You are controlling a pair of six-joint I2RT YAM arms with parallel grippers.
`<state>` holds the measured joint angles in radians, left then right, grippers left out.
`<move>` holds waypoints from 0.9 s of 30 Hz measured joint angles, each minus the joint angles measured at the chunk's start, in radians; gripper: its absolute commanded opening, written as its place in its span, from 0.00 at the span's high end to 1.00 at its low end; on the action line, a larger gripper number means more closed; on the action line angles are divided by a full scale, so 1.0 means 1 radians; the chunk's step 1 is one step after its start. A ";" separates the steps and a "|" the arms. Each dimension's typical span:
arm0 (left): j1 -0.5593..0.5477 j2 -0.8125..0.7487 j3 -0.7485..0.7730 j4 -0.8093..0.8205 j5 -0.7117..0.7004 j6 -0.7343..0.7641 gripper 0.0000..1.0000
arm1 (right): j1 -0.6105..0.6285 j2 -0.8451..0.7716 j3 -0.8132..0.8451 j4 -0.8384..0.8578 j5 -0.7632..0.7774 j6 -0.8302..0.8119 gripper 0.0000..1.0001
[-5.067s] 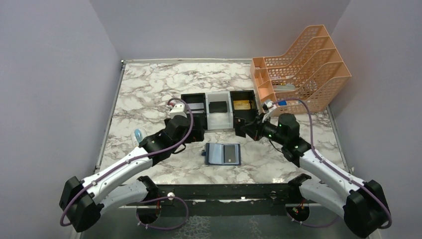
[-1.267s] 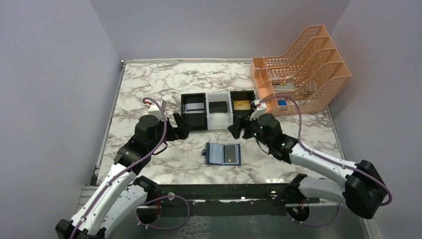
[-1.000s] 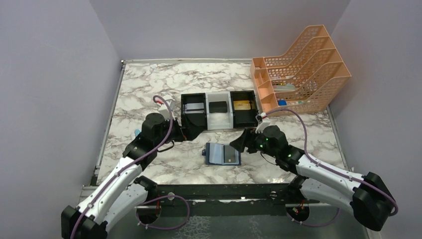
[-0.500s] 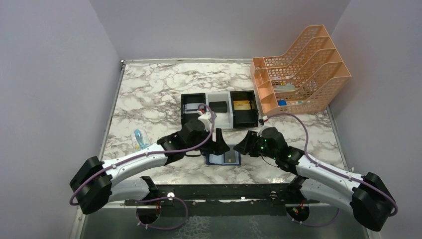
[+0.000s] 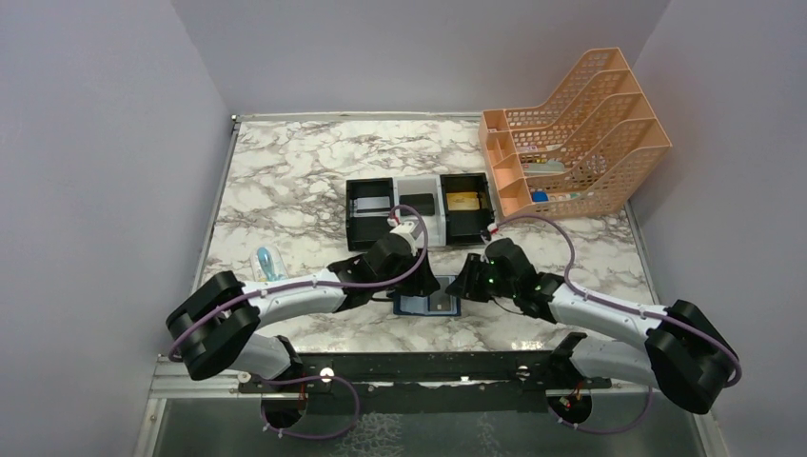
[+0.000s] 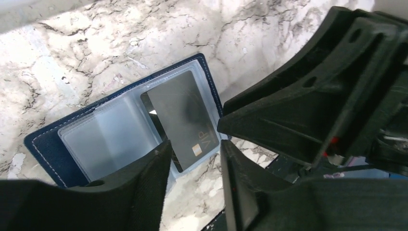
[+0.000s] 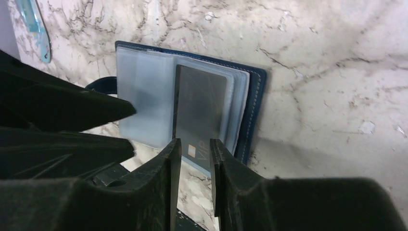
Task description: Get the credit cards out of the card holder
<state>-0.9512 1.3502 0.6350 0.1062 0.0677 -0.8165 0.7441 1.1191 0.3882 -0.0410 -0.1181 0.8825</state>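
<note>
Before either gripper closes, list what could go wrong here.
1. The left gripper and right gripper both hang over the same dark card, very close together, so they may collide.
2. The card sits in a clear pocket of the open card holder. Fingers might pinch the plastic with it and lift the whole holder.
3. Nothing visibly pins the holder to the table, so it may slide.

— Is there any writing you can read?
— Just one item: "VIP" in pale letters on the dark card (image 6: pixel 179 115), near its lower corner, beside a small gold mark.
— Where is that card?
— In the right-hand clear pocket of the open card holder (image 6: pixel 42 147). The right wrist view shows the same letters.
</note>
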 measured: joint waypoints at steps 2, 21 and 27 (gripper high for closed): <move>0.000 0.028 -0.001 0.016 -0.002 -0.006 0.61 | 0.000 0.024 0.021 0.004 -0.011 -0.009 0.74; -0.002 0.166 -0.059 0.127 -0.029 -0.039 0.68 | 0.000 0.177 0.050 0.085 -0.032 -0.027 0.74; -0.003 0.164 -0.102 0.205 -0.036 -0.061 0.69 | 0.000 0.174 0.019 0.148 -0.037 -0.031 0.74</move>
<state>-0.9543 1.5146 0.5331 0.3115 0.0315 -0.8780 0.7441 1.2934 0.4072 0.1070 -0.1555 0.8516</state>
